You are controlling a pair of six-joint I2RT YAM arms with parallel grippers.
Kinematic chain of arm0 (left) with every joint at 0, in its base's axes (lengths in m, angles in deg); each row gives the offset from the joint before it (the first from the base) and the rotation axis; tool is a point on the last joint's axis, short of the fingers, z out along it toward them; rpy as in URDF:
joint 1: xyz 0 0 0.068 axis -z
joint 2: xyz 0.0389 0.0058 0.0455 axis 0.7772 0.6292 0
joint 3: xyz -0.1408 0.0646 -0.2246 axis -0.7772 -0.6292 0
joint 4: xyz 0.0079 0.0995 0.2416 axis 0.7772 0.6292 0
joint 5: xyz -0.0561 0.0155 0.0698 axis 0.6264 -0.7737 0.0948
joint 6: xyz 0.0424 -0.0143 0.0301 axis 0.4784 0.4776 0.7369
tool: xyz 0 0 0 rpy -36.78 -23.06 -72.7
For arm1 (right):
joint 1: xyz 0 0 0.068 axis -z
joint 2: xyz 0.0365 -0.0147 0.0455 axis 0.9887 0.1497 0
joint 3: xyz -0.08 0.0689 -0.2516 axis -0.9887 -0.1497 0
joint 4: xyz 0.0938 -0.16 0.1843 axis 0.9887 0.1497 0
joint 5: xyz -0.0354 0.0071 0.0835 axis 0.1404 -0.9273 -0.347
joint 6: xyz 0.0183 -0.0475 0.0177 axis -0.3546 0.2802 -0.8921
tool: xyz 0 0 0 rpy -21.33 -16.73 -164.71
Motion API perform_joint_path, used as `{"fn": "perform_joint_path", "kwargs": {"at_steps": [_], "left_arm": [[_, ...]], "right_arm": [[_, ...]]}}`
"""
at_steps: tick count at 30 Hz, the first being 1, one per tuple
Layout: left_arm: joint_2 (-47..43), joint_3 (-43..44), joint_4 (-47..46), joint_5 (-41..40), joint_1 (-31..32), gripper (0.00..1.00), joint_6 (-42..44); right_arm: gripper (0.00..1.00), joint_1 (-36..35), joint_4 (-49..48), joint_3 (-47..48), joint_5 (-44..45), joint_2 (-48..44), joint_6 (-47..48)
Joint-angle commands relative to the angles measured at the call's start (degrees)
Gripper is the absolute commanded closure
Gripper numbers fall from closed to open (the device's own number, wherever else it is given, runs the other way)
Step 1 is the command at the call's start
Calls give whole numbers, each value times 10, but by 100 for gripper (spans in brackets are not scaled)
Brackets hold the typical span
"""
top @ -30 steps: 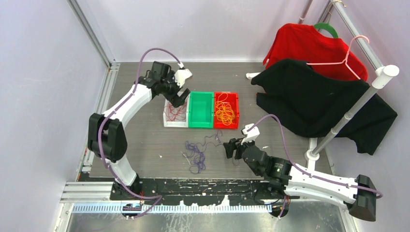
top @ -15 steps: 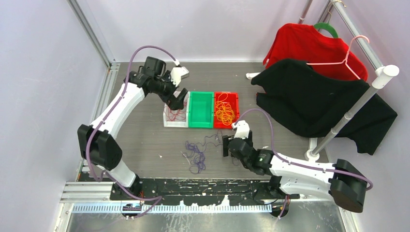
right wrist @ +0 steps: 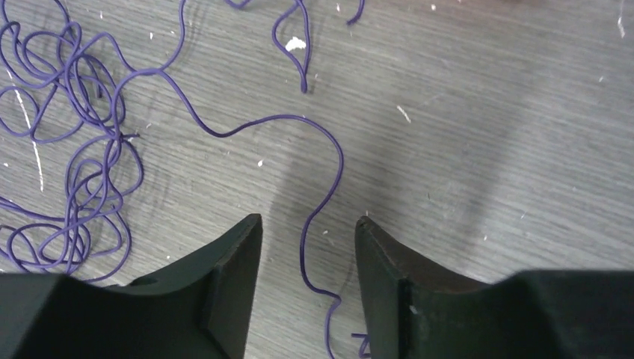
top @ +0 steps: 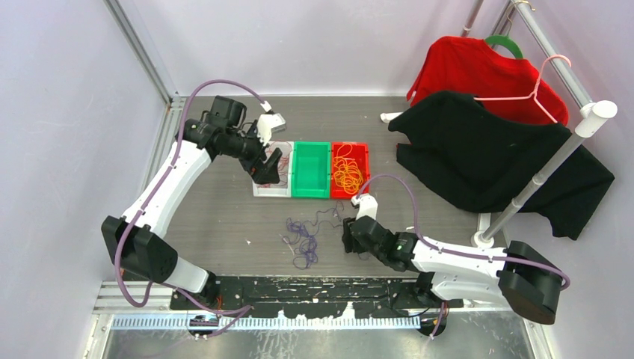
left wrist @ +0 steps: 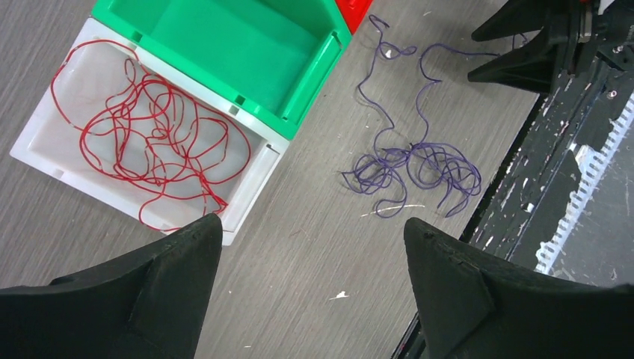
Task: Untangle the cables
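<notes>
The right tool [right wrist: 308,218] is open, and the purple cable [left wrist: 410,153] has an end lying between its fingers. The left tool [left wrist: 312,219] is open too, near the red cable [left wrist: 149,134].

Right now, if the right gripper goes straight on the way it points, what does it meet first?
Probably the purple cable: a loose strand runs between the right gripper's open fingertips on the table. Depth from the wrist view is unclear.
</notes>
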Motion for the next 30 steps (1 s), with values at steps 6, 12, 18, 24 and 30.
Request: {"fn": "perform_joint_path", "kwargs": {"at_steps": [6,12,18,24,30], "left_arm": [[-25,24,26,46,-4,15,21],[-37,51,57,89,-4,17,58],[-62,77,87,145,6,4,96],[-88,64,114,137,61,0,129],[-168,-39,41,167,94,2,143]], "right_arm": [[90,3,-3,23,-38,-18,-6],[99,5,16,106,-118,-137,41],[99,17,30,227,-215,-136,77],[99,19,22,308,-271,-74,91],[99,20,-30,340,-320,-50,72]]}}
